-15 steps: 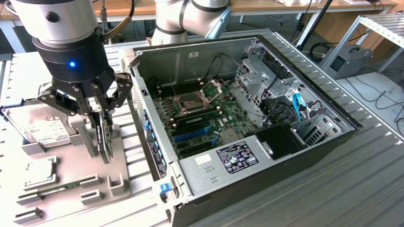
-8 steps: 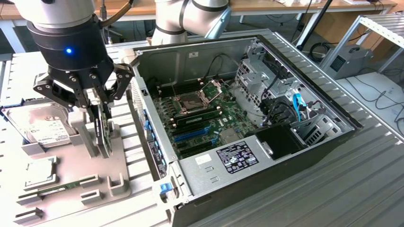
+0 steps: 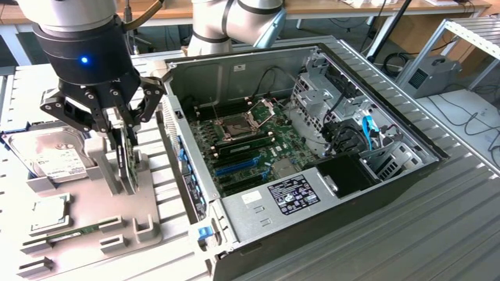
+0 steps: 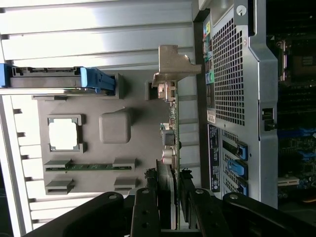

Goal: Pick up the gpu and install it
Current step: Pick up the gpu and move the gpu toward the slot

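The gpu [image 3: 131, 168] is a thin dark card standing on edge at a holder on the grey parts tray [image 3: 93, 199], to the exterior view's left of the open computer case [image 3: 390, 175]. My gripper [image 3: 123, 155] reaches down over it with one finger on each face of the card, shut on it. In the wrist view the gpu [image 4: 170, 143] runs away from the fingers [image 4: 148, 210] to its grey metal end bracket [image 4: 173, 64]. My gripper [image 4: 169, 200] pinches the card's near end. Blue expansion slots [image 3: 238, 167] lie on the case's motherboard.
A silver hard drive [image 3: 51, 158], a CPU [image 3: 48, 213] and a green memory stick [image 3: 74, 231] share the tray. The case wall [image 3: 175, 134] stands right beside the gripper. Cables [image 3: 352, 134] and a black power supply [image 3: 343, 172] fill the case's far side.
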Controlling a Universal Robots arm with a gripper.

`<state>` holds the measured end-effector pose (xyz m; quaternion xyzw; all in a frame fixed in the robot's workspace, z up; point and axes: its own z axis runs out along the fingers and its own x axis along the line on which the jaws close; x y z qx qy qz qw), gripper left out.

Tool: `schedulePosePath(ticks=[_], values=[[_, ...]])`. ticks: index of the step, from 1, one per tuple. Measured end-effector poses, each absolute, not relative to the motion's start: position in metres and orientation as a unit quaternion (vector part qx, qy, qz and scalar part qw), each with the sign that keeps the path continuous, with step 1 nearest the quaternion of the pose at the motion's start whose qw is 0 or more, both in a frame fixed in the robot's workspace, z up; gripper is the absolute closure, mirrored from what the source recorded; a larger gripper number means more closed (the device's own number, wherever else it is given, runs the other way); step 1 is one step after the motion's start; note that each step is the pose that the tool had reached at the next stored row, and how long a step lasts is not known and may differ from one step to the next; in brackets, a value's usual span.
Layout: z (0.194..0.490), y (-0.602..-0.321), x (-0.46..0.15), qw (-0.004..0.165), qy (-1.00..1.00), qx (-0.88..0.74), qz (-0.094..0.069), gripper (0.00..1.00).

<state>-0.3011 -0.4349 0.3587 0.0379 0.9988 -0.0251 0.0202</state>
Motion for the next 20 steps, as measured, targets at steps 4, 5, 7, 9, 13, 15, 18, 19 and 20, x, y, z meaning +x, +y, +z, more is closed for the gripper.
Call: schedulePosePath(ticks=[4, 5, 7, 9, 13, 15, 18, 19, 20], values=[[0.3594, -0.4345, -0.3009, 0.020, 0.999, 0.038, -0.026, 0.71], [0.3594, -0.4345, -0.3009, 0.020, 0.999, 0.038, -0.026, 0.71], [0.3595, -0.4344, -0.3010, 0.020, 0.999, 0.038, -0.026, 0.71], [0.3603, -0.4338, -0.3006, 0.020, 0.999, 0.038, -0.027, 0.71], [0.3612, -0.4331, -0.3003, 0.020, 0.999, 0.038, -0.029, 0.71], [0.3624, -0.4329, -0.3003, 0.020, 0.999, 0.038, -0.030, 0.71], [0.3632, -0.4328, -0.3003, 0.020, 0.999, 0.038, -0.030, 0.71], [0.3634, -0.4328, -0.3003, 0.020, 0.999, 0.038, -0.030, 0.71], [0.3637, -0.4328, -0.3003, 0.020, 0.999, 0.038, -0.030, 0.71]])
